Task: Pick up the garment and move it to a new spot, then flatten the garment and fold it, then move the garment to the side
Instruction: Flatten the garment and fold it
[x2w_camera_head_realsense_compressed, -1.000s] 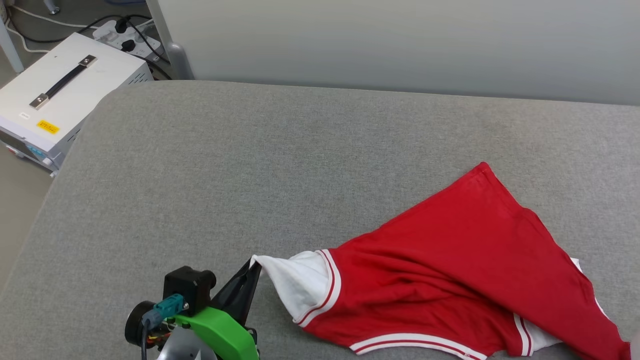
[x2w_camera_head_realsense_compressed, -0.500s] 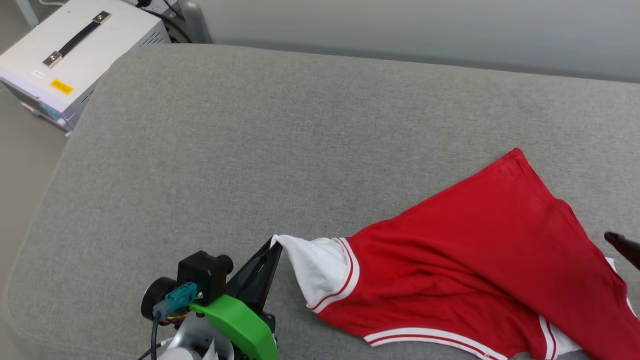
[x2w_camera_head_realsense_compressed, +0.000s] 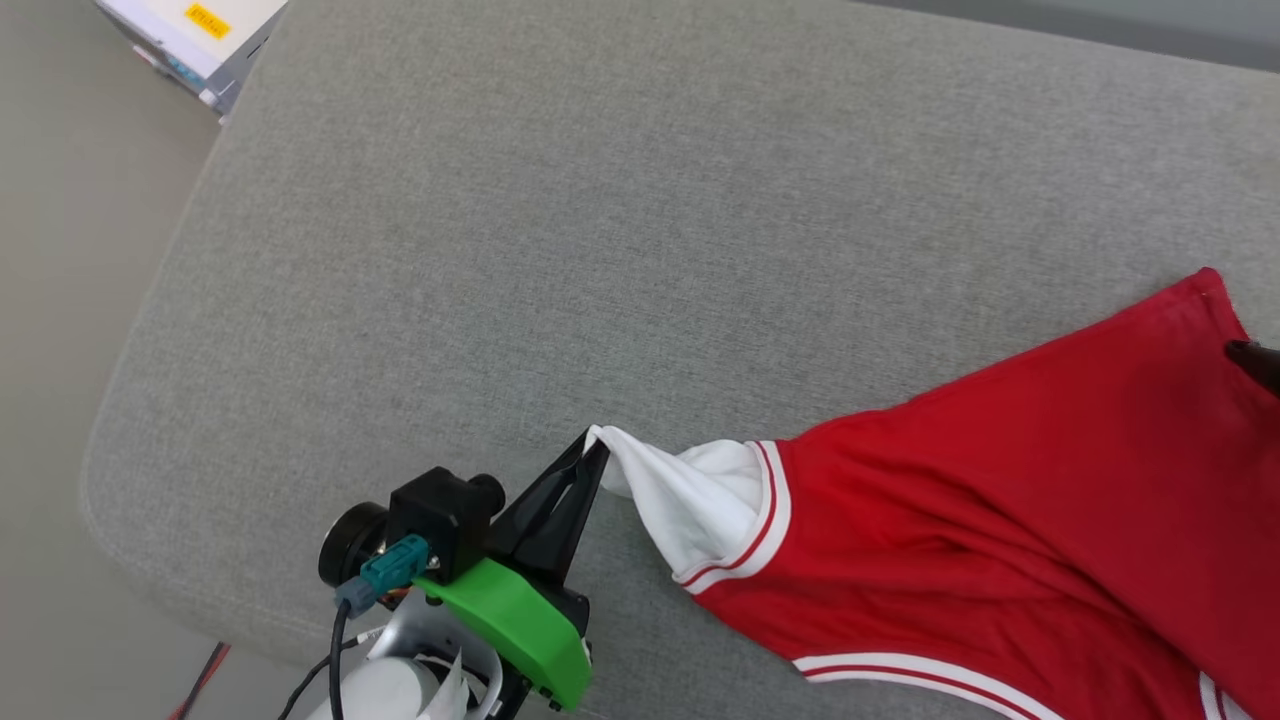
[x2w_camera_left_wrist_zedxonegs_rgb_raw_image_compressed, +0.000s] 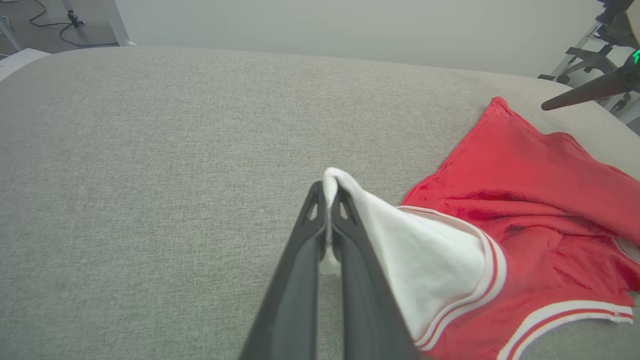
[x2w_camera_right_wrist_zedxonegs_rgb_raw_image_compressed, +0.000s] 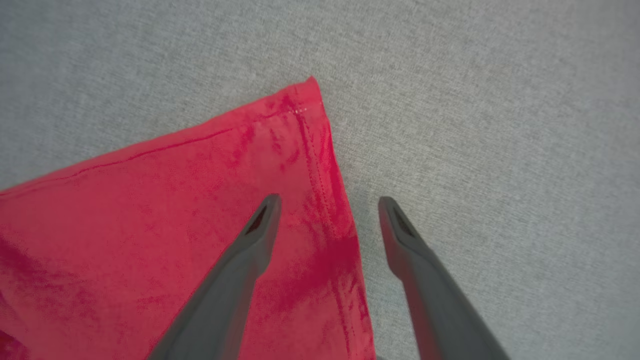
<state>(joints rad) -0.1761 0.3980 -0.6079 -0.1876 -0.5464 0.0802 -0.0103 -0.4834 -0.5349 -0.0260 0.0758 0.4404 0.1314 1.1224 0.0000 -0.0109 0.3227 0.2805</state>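
Observation:
The garment (x2w_camera_head_realsense_compressed: 1000, 500) is a red shirt with white sleeves and striped trim, lying rumpled on the grey cushion at the right. My left gripper (x2w_camera_head_realsense_compressed: 597, 447) is shut on the tip of the white sleeve (x2w_camera_left_wrist_zedxonegs_rgb_raw_image_compressed: 420, 250), pulling it out to the left; the left wrist view shows the cloth pinched between the closed left gripper (x2w_camera_left_wrist_zedxonegs_rgb_raw_image_compressed: 328, 189). My right gripper (x2w_camera_right_wrist_zedxonegs_rgb_raw_image_compressed: 329, 202) stands open above the garment's (x2w_camera_right_wrist_zedxonegs_rgb_raw_image_compressed: 150, 225) far red corner, one finger over the cloth, the other over the cushion beside the hem. A dark fingertip (x2w_camera_head_realsense_compressed: 1255, 360) shows at the head view's right edge.
The grey cushion (x2w_camera_head_realsense_compressed: 600, 220) spreads wide to the left and back. Its left edge drops to the floor (x2w_camera_head_realsense_compressed: 70, 300). A white equipment box (x2w_camera_head_realsense_compressed: 190, 30) stands at the far left corner. Tripod legs (x2w_camera_left_wrist_zedxonegs_rgb_raw_image_compressed: 590, 65) stand beyond the cushion's right end.
The head camera has tilted down and shifted, sliding the scene up and right. The right gripper has opened and come in over the red corner. The left gripper still holds the sleeve.

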